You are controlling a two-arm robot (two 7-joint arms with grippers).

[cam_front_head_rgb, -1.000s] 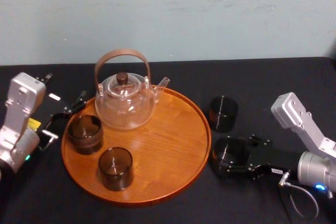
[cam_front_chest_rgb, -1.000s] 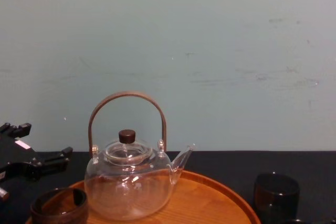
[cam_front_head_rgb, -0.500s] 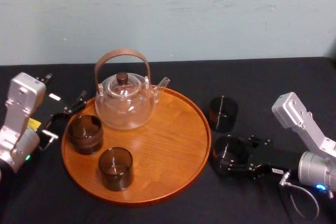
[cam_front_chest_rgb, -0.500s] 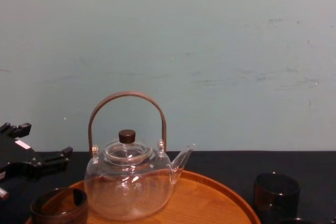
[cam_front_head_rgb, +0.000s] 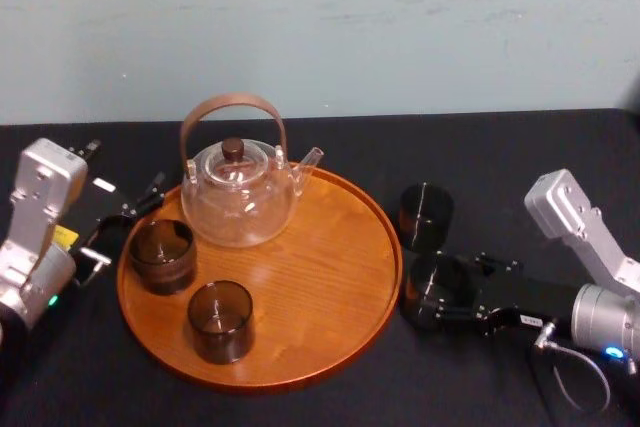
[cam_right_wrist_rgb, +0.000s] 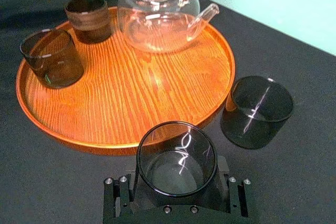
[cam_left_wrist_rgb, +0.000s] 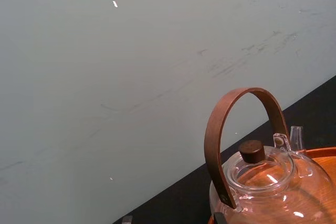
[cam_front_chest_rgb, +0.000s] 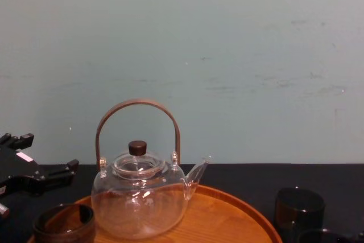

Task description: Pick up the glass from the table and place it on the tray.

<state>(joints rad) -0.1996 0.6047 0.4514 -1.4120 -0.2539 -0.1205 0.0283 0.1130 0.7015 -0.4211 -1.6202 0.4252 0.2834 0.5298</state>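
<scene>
My right pincer (cam_front_head_rgb: 432,297) grips the dark smoky cylindrical glass (cam_right_wrist_rgb: 177,155) at lower right of the head view, just beside the round orange-brown wooden tray (cam_front_head_rgb: 320,277) on the matte black table (cam_front_head_rgb: 500,147). My left pincer (cam_front_head_rgb: 120,219) sits released at left.

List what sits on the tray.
A teapot and two dark glasses; the wood under them shows through. The right gripper holds a third glass beside the tray.

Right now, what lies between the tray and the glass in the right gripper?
Only a thin strip of bare table, clearest in the right wrist view, separates the tray from the glass.
</scene>
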